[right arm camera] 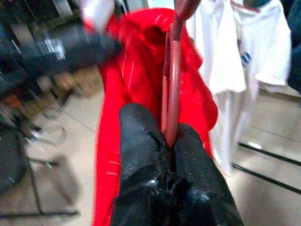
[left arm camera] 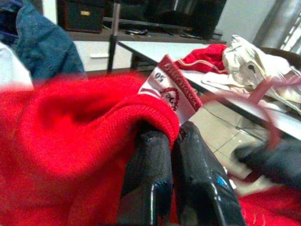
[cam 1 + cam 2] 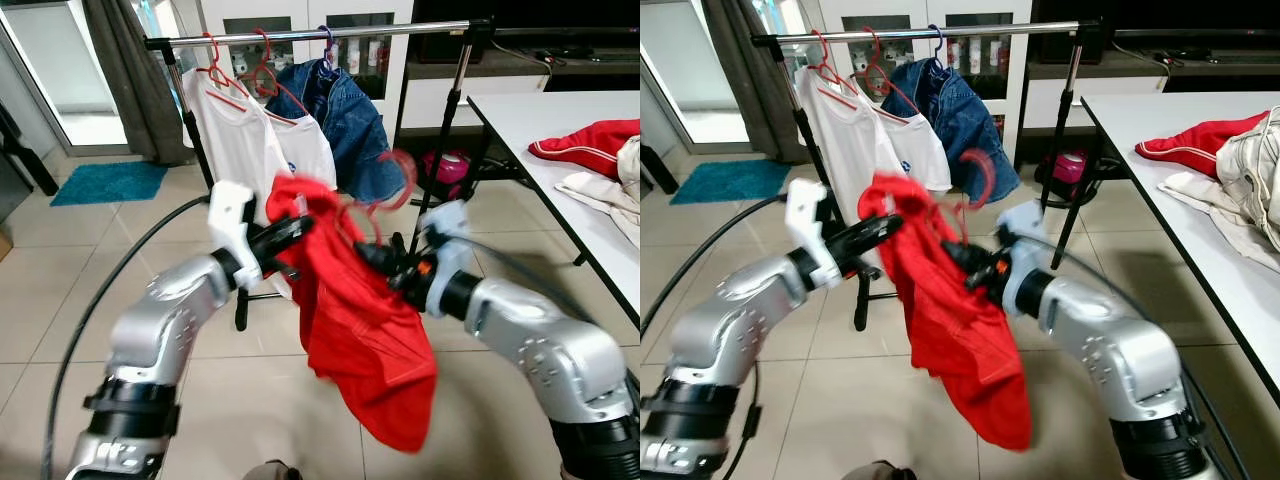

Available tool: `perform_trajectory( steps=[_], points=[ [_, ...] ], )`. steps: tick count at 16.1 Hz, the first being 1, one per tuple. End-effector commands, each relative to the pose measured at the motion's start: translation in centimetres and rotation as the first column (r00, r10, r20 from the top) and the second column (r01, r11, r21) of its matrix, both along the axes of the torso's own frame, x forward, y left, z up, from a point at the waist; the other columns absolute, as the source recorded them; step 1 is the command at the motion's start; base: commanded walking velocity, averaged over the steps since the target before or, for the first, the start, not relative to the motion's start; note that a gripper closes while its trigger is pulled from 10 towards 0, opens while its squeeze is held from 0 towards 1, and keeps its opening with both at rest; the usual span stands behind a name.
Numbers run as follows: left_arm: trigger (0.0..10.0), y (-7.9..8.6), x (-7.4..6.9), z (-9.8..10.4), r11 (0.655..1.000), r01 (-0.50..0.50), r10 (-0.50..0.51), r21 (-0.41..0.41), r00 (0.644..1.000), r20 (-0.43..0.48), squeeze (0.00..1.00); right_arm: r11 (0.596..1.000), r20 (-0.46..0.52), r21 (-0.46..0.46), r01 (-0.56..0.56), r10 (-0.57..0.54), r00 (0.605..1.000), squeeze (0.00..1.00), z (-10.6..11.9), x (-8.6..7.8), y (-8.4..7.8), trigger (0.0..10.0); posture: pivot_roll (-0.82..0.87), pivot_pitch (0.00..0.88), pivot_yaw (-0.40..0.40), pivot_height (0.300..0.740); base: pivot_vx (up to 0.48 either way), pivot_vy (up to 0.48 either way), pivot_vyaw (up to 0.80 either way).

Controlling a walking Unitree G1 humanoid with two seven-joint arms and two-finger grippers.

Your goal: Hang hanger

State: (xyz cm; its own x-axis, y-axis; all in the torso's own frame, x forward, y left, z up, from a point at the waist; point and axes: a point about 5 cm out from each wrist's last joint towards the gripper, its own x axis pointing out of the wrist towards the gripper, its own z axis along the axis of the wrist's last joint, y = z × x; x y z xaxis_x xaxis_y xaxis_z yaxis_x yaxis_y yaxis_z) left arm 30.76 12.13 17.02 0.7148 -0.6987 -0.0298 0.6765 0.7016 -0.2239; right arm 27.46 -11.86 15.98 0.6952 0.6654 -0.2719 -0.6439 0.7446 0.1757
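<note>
**Two grippers on one red shirt and its hanger, mid-frame**

Two arms meet at the centre of the left eye view, in front of the clothes rail (image 3: pixel 320 33) that runs across the upper part of the frame.

Left gripper (image 3: pixel 290 237): fingers pressed together on a fold of the red shirt (image 3: pixel 360 340) near its collar. The left wrist view shows the two black fingers (image 2: pixel 146 179) pinching the ribbed red edge, with the neck label (image 2: pixel 169 87) just above them.

Right gripper (image 3: pixel 385 262): fingers clamped on the red hanger (image 3: pixel 385 195). The right wrist view shows the hanger's stem (image 1: pixel 171 89) pinned between the two pads, rising straight from them. The hook is blurred, sitting centre frame just above the gripper, well below the rail and not on it.

The shirt hangs from the two grippers, bunched at top, its hem trailing toward the lower centre of the frame, clear of the tiled floor (image 3: pixel 60 290).

On the rail, upper centre: white T-shirts (image 3: pixel 250 140) on red hangers, denim jacket (image 3: pixel 345 115) beside them to the right.

Right edge of frame: white table (image 3: pixel 540 120) with a red garment (image 3: pixel 590 140) and pale clothing (image 3: pixel 625 180) on it.

Upper left: blue mat (image 3: pixel 110 182) on the floor near the grey curtain (image 3: pixel 125 70).
</note>
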Motion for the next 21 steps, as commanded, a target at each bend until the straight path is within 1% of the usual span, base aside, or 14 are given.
perform_trajectory(
  steps=[1, 3, 5, 8, 9, 10, 11, 12, 13, 14, 15, 17, 20, 21],
  points=[
    [0.0, -1.1, 0.0, 1.5, 1.000, 0.023, -0.023, 0.001, 0.999, 0.030, 0.00, 0.999, 0.020, -0.035, -0.001, 0.002, 1.000, 0.00, 0.2, 0.4, 0.5, 10.0, -0.14, 0.000, 0.097, 0.719, 0.000, 0.000, 0.00],
    [0.0, -2.4, 0.1, 1.8, 0.999, 0.034, -0.035, -0.018, 0.999, -0.014, 0.00, 0.992, -0.003, -0.125, -0.019, 0.018, 1.000, 0.00, -0.9, 0.3, 0.8, 10.0, -0.14, 0.000, 0.105, 0.719, 0.000, 0.000, 0.00],
    [0.0, -3.2, -0.2, 1.4, 0.999, 0.053, -0.053, 0.003, 0.997, -0.051, 0.00, 0.993, 0.005, -0.117, -0.010, 0.010, 1.000, 0.00, -1.1, 0.4, 1.1, 10.0, -0.15, 0.000, 0.108, 0.719, 0.000, 0.000, 0.00],
    [0.0, -3.6, -0.3, 1.4, 0.999, 0.042, -0.043, -0.020, 0.994, -0.098, 0.00, 0.996, 0.034, -0.030, 0.081, -0.080, 0.996, 0.00, -0.5, 1.4, 1.0, 10.0, -0.15, 0.000, 0.109, 0.719, 0.000, 0.000, 0.00],
    [0.0, -3.7, -0.6, 1.0, 0.999, 0.054, -0.052, 0.009, 0.989, -0.139, 0.00, 0.991, 0.043, 0.047, 0.127, -0.129, 0.991, 0.00, 0.1, 2.1, 1.0, 10.0, -0.14, 0.000, 0.105, 0.719, 0.000, 0.000, 0.00],
    [0.0, -3.4, -0.8, 0.2, 0.996, 0.053, -0.041, 0.068, 0.985, -0.165, 0.00, 0.968, 0.045, 0.169, 0.187, -0.197, 0.979, 0.00, 1.1, 2.8, 0.8, 10.0, -0.14, 0.000, 0.103, 0.719, 0.000, 0.000, 0.00],
    [0.0, -2.9, -0.8, -0.3, 0.992, 0.029, -0.009, 0.121, 0.988, -0.156, 0.00, 0.956, 0.024, 0.218, 0.194, -0.204, 0.979, 0.00, 1.4, 3.1, 0.5, 10.0, -0.14, 0.000, 0.101, 0.719, 0.000, 0.000, 0.00],
    [0.0, -2.8, -0.8, -0.2, 0.992, 0.023, -0.004, 0.125, 0.989, -0.150, 0.00, 0.982, 0.025, 0.136, 0.133, -0.137, 0.990, 0.00, 0.8, 2.7, 0.8, 10.0, -0.14, 0.000, 0.101, 0.719, 0.000, 0.000, 0.00],
    [0.0, -2.9, -0.8, -0.2, 0.992, 0.024, -0.006, 0.122, 0.989, -0.150, 0.00, 0.987, 0.026, 0.111, 0.116, -0.120, 0.992, 0.00, 0.6, 2.6, 0.9, 10.0, -0.14, 0.000, 0.101, 0.719, 0.000, 0.000, 0.00],
    [0.0, -3.5, -0.8, 0.5, 0.996, 0.042, -0.030, 0.076, 0.989, -0.144, 0.00, 1.000, 0.002, 0.025, 0.018, -0.018, 1.000, 0.00, -0.6, 1.6, 1.9, 10.0, -0.14, 0.000, 0.098, 0.719, 0.000, 0.000, 0.00],
    [0.0, -4.0, -0.8, 0.9, 0.997, 0.052, -0.044, 0.050, 0.988, -0.146, 0.00, 0.999, -0.013, 0.044, 0.011, -0.011, 1.000, 0.00, -0.9, 1.5, 2.4, 10.0, -0.14, 0.000, 0.097, 0.719, 0.000, 0.000, 0.00],
    [0.0, -4.6, -1.0, 1.2, 0.996, 0.079, -0.072, 0.037, 0.984, -0.163, 0.00, 0.996, -0.020, 0.077, 0.051, -0.049, 0.999, 0.00, -1.1, 1.9, 3.1, 10.0, -0.14, 0.000, 0.101, 0.719, 0.000, 0.000, 0.00],
    [0.0, -4.5, -1.4, 0.5, 0.994, 0.092, -0.075, 0.067, 0.974, -0.213, 0.00, 0.971, -0.030, 0.146, 0.187, -0.185, 0.982, 0.00, -0.8, 3.7, 3.0, 10.0, -0.13, 0.000, 0.099, 0.719, 0.000, 0.000, 0.00],
    [0.0, -4.5, -1.6, 0.3, 0.993, 0.093, -0.076, 0.067, 0.971, -0.226, 0.00, 0.948, -0.057, 0.199, 0.248, -0.241, 0.969, 0.00, -0.6, 4.4, 2.8, 10.0, -0.13, 0.000, 0.099, 0.719, 0.000, 0.000, 0.00]
  ],
)
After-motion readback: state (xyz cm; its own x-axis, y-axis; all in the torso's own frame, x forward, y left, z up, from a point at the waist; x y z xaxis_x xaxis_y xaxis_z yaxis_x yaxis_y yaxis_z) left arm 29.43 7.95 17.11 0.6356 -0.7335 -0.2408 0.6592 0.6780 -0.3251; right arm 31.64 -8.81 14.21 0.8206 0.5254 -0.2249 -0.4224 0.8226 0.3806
